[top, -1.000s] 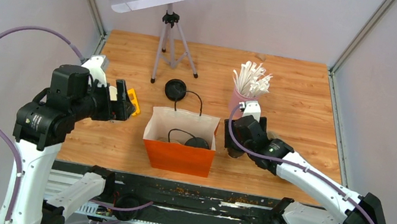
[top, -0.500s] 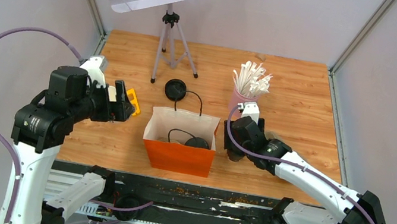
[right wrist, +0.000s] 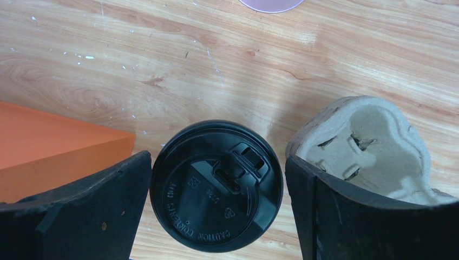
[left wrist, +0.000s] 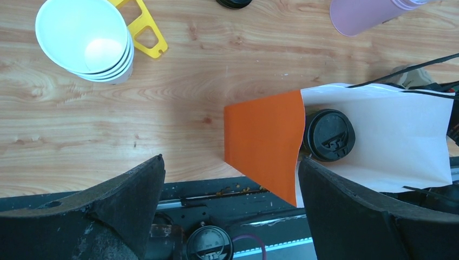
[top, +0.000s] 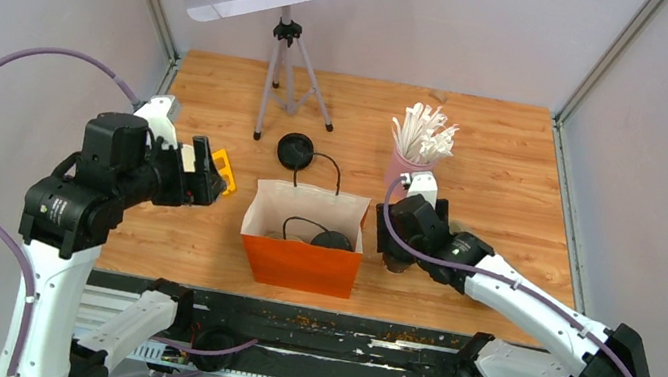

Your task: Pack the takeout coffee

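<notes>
Right gripper (right wrist: 218,162): jaws stand wide, one finger on each side of lidded coffee cup (right wrist: 216,197). Cup stands upright on table (right wrist: 162,54), between orange bag (right wrist: 48,146) and pulp tray (right wrist: 373,141). Its black lid fills nearly the whole gap between the fingers. A thin strip of wood shows between lid and the tray-side finger. On the bag side the finger edge meets the lid outline, and contact there cannot be confirmed from the wrist view. No firm grip is evident.

Left gripper (left wrist: 230,161): jaws fully apart, nothing between them. It hangs above bare wood to the left of the bag.

Second lidded cup (left wrist: 330,135) sits inside the bag. Loose black lid (top: 294,151) lies on the table behind the bag.
</notes>
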Tool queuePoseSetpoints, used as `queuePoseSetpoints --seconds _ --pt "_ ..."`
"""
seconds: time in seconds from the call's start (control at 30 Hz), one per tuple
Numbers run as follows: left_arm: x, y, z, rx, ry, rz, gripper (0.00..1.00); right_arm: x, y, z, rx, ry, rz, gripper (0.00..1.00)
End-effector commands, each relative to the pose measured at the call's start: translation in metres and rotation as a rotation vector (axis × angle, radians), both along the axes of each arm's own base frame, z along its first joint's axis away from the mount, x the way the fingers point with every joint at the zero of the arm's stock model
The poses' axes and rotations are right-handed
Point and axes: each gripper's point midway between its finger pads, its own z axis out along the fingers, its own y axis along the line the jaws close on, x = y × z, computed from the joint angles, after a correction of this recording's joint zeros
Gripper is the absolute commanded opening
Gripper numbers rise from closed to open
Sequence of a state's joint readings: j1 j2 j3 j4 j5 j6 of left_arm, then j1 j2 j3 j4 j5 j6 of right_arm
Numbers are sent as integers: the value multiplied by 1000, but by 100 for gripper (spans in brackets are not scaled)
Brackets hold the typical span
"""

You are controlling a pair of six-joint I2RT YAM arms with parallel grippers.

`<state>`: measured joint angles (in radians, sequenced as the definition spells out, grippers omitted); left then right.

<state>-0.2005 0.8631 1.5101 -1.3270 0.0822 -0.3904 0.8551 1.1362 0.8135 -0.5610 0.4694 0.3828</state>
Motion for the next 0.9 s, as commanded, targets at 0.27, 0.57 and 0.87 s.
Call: queuePoseSetpoints --seconds 0.27,0.57,0.87 --pt "-1 -6 0 -35 -4 -15 99 -17 0 22 54 24 42 93" --pt "-2 -8 -1 -45 -2 -21 99 -16 7 14 58 35 60 90" --pt "-6 -6 -1 -37 -2 -16 99 -12 6 5 22 35 49 90"
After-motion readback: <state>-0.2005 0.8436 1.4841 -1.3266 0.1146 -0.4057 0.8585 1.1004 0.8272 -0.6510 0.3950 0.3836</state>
